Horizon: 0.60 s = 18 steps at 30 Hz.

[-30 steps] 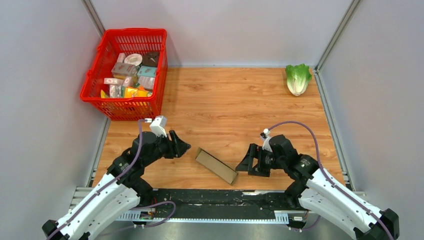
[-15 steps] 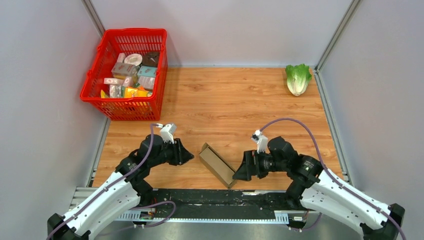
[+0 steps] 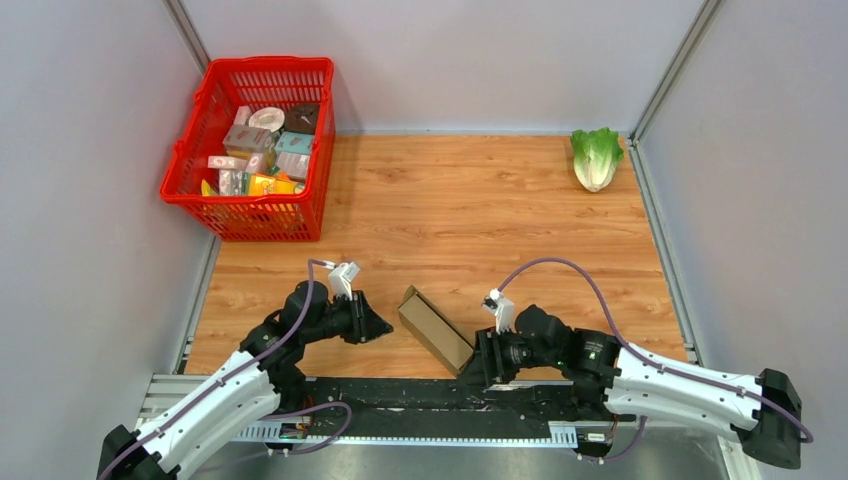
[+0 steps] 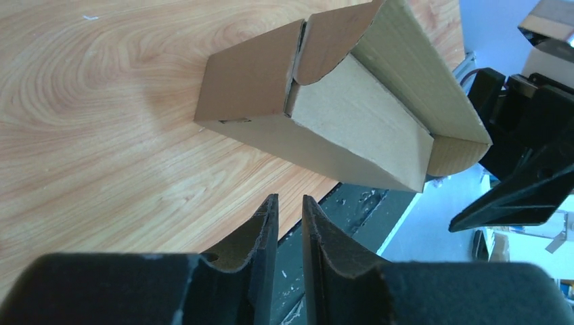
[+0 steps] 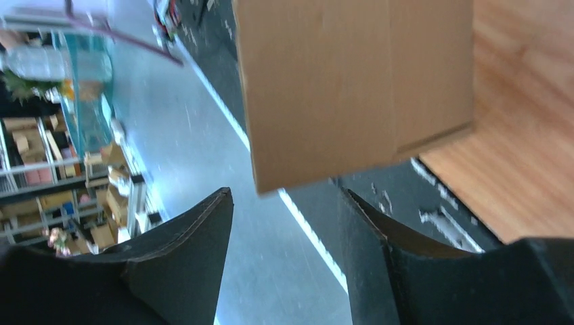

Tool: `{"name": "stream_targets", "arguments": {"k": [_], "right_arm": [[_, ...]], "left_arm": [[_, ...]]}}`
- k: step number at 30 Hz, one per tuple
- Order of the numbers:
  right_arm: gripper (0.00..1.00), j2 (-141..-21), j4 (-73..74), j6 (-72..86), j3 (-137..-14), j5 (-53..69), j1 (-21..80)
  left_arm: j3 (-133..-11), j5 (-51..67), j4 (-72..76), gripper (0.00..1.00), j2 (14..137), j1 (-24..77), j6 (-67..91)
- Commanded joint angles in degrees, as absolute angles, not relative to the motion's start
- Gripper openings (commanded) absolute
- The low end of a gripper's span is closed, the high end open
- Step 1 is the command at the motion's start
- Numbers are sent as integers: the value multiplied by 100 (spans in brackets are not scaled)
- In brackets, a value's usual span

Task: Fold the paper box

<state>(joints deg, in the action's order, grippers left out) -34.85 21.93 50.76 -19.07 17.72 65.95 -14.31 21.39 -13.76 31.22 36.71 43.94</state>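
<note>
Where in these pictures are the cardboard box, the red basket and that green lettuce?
paper box [image 3: 437, 328]: overhead view, middle of its brown upper side.
red basket [image 3: 262, 218]: overhead view, its near wall.
lettuce [image 3: 596, 158]: overhead view, centre of its leaves.

One plain brown corrugated cardboard box [image 3: 435, 328] sits near centre. One red plastic mesh basket [image 3: 255, 215] stands far left, its small printed packages [image 3: 250, 138] too crowded to count. One green lettuce head [image 3: 596, 157] lies far right. Two white-and-black robot arms, left [image 3: 200, 410] and right [image 3: 680, 390].
</note>
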Motion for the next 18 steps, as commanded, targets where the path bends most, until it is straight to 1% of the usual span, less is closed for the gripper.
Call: {"name": "stream_targets", "arguments": {"k": [1,3,4,7,8,11,12,14,15,16,18], "right_arm": [[59,-3840,739,5537,-1960,444,6618],[58,-3989,589,5476,-1899,72,6583],[57,-4095,563,5441,-1890,-365,6557],[57,-4131,466,5195,-1793,-894,6381],[57,-4131,361,5125,-1749,-896,6311],[60,-4270,-158,4695,-1626,-642,5837],[61,-4367,-167,4563,-1669,-555,5488],[62,-4656,-88,4202,-1889,-247,5073],[63,-4771,-184,4097,-1924,-98,4680],[64,-4877,-324,3869,-2081,260,4502],[66,-5332,-317,3614,-2328,465,4151]], "left_arm": [[-1371,2197,-1107,27,3032,3674,4561],[-1345,2180,-1151,27,2945,3674,4579],[-1327,2180,-1204,27,2901,3674,4588],[-1327,2180,-1370,27,2690,3674,4605],[-1336,2171,-1432,27,2559,3674,4605],[-1345,2092,-1652,27,2286,3674,4623],[-1362,2074,-1757,27,2233,3665,4623],[-1397,1978,-1871,27,2128,3674,4606],[-1450,1943,-2011,27,2092,3665,4571],[-1476,1908,-2065,27,2074,3674,4562],[-1529,1820,-2153,29,2039,3674,4509]]}}
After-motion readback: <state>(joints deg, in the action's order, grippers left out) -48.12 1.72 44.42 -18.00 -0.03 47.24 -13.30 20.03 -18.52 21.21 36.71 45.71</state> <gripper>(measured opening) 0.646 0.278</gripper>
